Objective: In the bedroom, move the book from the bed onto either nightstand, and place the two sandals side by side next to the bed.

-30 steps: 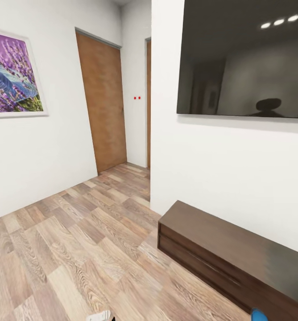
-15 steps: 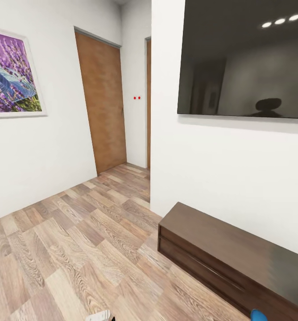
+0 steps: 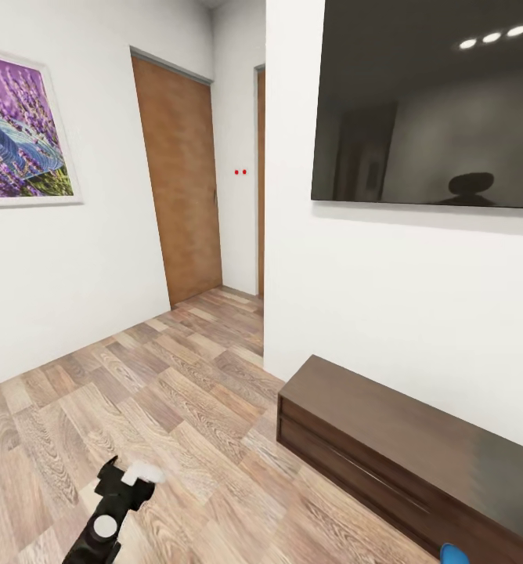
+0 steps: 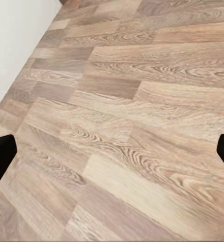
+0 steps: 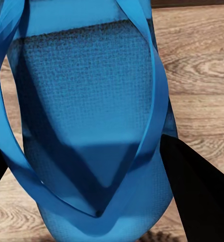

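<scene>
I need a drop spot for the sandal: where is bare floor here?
Open wood floor runs between the picture wall and the long dark cabinet, up to the brown door. The left claw hangs over its near part.

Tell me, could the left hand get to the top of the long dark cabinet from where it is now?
Probably not yet. The left hand hangs open over bare floor, well short of the cabinet; nothing blocks the way, but the gap looks wide.

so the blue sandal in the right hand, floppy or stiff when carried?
The sandal probably flexes somewhat: it looks thin and flat. Its thin straps likely bend easily. The textured footbed suggests it isn't slippery, and it's probably light.
</scene>
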`<state>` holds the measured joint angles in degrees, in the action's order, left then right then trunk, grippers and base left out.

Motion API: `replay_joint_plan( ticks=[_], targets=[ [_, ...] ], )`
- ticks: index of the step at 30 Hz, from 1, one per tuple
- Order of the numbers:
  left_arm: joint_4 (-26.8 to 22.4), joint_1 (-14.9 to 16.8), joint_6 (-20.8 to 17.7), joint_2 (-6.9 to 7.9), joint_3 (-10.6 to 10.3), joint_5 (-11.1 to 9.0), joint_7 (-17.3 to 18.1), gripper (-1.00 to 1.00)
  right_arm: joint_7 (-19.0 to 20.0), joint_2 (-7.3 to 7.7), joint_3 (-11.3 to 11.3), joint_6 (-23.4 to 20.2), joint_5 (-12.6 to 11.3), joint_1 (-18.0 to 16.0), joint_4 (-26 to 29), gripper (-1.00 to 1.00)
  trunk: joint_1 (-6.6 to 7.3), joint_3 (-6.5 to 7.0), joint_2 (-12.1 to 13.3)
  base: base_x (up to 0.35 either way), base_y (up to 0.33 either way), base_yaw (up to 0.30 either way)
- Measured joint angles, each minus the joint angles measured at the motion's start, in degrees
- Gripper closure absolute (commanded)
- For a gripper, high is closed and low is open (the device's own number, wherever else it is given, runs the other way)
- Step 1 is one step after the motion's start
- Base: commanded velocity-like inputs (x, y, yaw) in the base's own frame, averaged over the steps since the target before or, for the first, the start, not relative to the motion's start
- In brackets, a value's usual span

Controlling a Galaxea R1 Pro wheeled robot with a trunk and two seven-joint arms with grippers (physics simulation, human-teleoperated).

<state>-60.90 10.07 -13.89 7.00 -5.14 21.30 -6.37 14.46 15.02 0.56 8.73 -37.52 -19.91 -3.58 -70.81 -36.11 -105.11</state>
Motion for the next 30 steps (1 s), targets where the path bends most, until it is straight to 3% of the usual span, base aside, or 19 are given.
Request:
replay_joint_plan(
  ticks=[5,7,9,12,14,17,19,21,23,25,28,30],
  targets=[
    [0.11,0.01,-0.76,1.86,-0.09,8.23,0.03,-1.0,0.0,0.0,0.0,0.06,0.02,0.02,0.01,1.0,0.0,0.0,0.0,0.0,0.0,0.0],
    [1.05,0.01,-0.85,3.14,-0.05,11.48,0.63,-1.0,-0.01,0.0,0.0,0.07,0.03,0.0,0.01,1.0,0.0,0.0,0.0,0.0,0.0,0.0],
    [2.83,0.01,-0.88,5.33,-0.02,15.36,2.94,-1.0,-0.01,0.0,0.0,0.09,0.03,0.0,0.01,1.0,0.0,0.0,0.0,0.0,0.0,0.0],
    [4.79,0.01,-0.87,7.67,-0.08,18.49,5.95,-1.0,-0.02,0.0,0.0,0.12,0.03,0.04,0.0,1.0,0.0,0.0,0.0,0.0,0.0,0.0],
    [6.36,0.02,-0.79,9.87,-0.16,20.65,9.1,-1.0,-0.02,0.0,0.0,0.15,0.03,0.06,0.01,1.0,0.0,0.0,0.0,0.0,0.0,0.0],
    [7.02,0.0,-0.74,11.81,-0.16,22.01,14.79,-1.0,-0.02,0.0,0.0,0.16,0.03,0.04,0.01,1.0,0.0,0.0,0.0,0.0,0.0,0.0],
    [7.14,-0.01,-0.71,12.85,-0.14,22.96,23.36,-1.0,-0.02,0.0,0.0,0.16,0.03,0.04,0.01,1.0,0.0,0.0,0.0,0.0,0.0,0.0],
    [6.67,0.0,-0.67,13.28,-0.06,24.34,29.59,-1.0,-0.02,0.0,0.0,0.16,0.02,0.03,0.0,1.0,0.0,0.0,0.0,0.0,0.0,0.0],
    [5.54,0.01,-0.69,13.46,-0.01,25.71,32.64,-1.0,-0.02,0.0,0.01,0.22,0.02,0.02,0.0,1.0,0.0,0.0,0.0,0.0,0.0,0.0],
    [0.74,0.02,-0.84,13.58,0.01,29.53,36.45,-1.0,-0.03,0.0,0.02,0.62,0.02,0.03,-0.01,1.0,0.0,0.01,0.0,0.0,0.0,0.0],
    [-2.77,0.01,-0.97,13.49,0.02,32.19,40.08,-1.0,-0.03,0.0,0.01,0.91,0.04,0.0,-0.01,1.0,0.0,0.0,0.0,0.0,0.0,0.0],
    [-3.53,0.0,-1.05,13.39,0.0,32.72,41.84,-1.0,-0.03,0.0,0.01,0.98,0.04,0.02,0.0,1.0,0.0,0.0,0.0,0.0,0.0,0.0]
  ],
)
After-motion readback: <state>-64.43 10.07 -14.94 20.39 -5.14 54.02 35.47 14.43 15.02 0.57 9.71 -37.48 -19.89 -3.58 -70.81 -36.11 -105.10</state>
